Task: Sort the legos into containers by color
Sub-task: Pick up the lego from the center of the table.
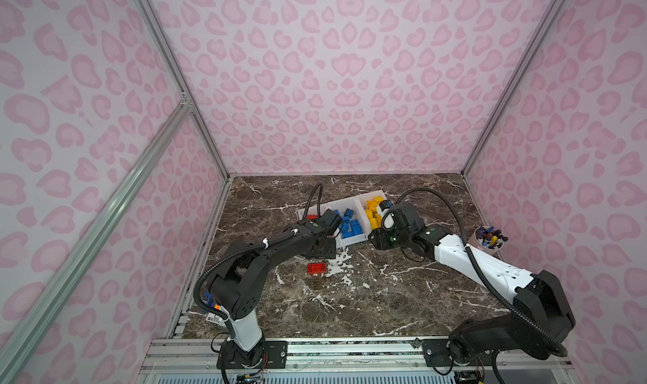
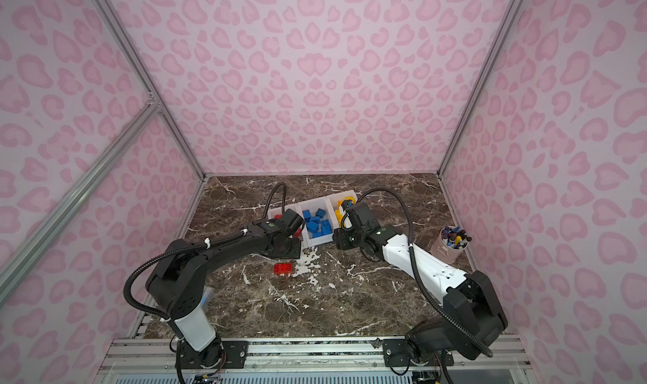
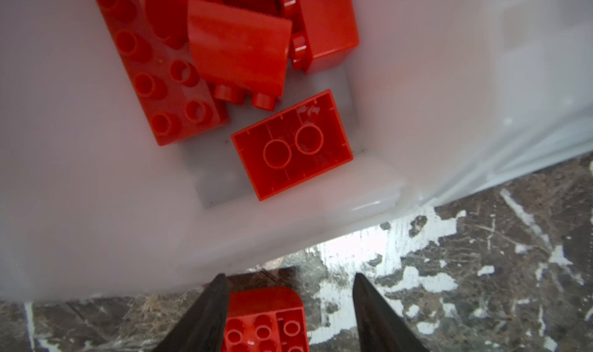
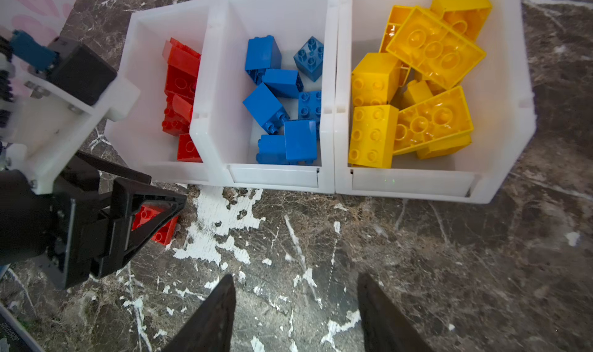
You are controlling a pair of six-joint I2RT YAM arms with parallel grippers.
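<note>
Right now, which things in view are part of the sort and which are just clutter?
Job: three white bins; red legos, blue legos and yellow legos sorted in them; one loose red lego on the table.
Lying about: pinkish cup of pens by the table's right edge.

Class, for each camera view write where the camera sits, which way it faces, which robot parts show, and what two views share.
Both top views: high behind the arms' bases, facing forward and down at the table; left arm and right arm show.
Left wrist: on the left arm, looking down into the red bin; left fingers show.
Right wrist: on the right arm, facing the three bins; right fingers and the left arm show.
Shared: both wrist views show the loose red brick.
</note>
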